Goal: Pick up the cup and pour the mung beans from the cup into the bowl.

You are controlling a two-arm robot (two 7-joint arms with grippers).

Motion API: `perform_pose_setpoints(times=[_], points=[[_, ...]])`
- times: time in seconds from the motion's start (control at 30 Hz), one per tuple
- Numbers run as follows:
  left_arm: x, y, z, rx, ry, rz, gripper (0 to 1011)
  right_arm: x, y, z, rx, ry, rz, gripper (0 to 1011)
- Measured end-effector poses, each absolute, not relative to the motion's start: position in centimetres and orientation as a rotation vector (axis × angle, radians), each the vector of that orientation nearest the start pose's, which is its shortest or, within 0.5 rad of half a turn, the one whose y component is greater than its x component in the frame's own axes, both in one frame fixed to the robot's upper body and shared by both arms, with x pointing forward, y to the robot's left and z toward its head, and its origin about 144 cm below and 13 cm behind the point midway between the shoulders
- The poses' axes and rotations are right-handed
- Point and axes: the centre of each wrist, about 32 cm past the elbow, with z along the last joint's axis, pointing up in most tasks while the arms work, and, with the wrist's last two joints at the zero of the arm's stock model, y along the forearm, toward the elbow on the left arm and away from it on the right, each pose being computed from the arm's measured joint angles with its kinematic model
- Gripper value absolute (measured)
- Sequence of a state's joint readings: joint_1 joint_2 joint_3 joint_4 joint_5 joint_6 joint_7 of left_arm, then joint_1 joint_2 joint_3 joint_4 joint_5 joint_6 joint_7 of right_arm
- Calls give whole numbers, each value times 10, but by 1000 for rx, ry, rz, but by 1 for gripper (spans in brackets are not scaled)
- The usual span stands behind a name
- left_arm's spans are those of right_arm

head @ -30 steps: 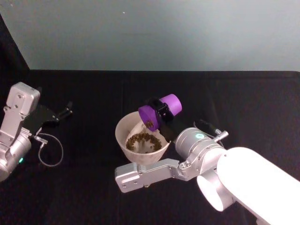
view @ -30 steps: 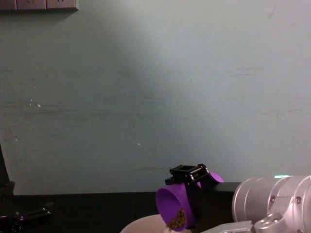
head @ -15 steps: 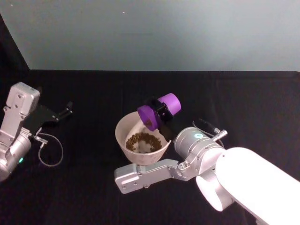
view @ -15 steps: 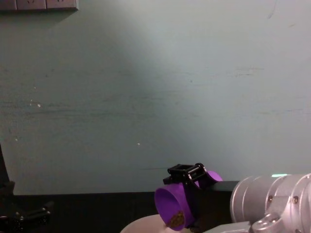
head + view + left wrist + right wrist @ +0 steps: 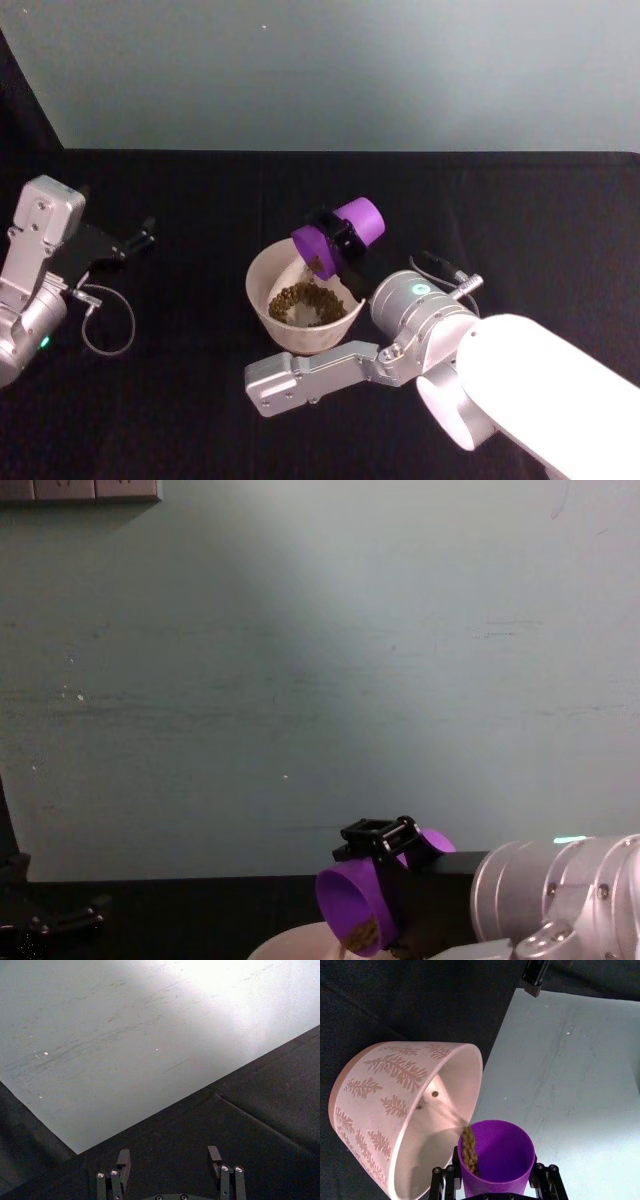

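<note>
The right pincer (image 5: 338, 243) is clamping the cup (image 5: 365, 219), tipping it over the bowl (image 5: 256, 288) at two o'clock; tilting faster risks beans (image 5: 305, 300) bouncing out. The left pincer (image 5: 143, 236), jaws apart, is idling at nine o'clock.

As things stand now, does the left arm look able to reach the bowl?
Probably yes. The left gripper rests open at the far left, and the near left side of the bowl faces it unobstructed; the right gripper holds the tilted cup over the far right rim.
</note>
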State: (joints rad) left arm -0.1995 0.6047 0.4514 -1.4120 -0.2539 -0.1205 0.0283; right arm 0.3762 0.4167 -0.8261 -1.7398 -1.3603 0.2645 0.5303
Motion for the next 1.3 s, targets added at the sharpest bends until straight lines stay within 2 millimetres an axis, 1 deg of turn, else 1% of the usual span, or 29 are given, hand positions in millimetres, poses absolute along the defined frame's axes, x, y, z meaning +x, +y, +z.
perform_pose_setpoints(times=[0.87, 1.3], points=[[489, 310, 1140, 304, -285, 1248, 1000, 455, -107, 1226, -1242, -1516, -492, 731], [489, 310, 1140, 304, -285, 1248, 1000, 453, -103, 1225, -1287, -1584, -462, 731]])
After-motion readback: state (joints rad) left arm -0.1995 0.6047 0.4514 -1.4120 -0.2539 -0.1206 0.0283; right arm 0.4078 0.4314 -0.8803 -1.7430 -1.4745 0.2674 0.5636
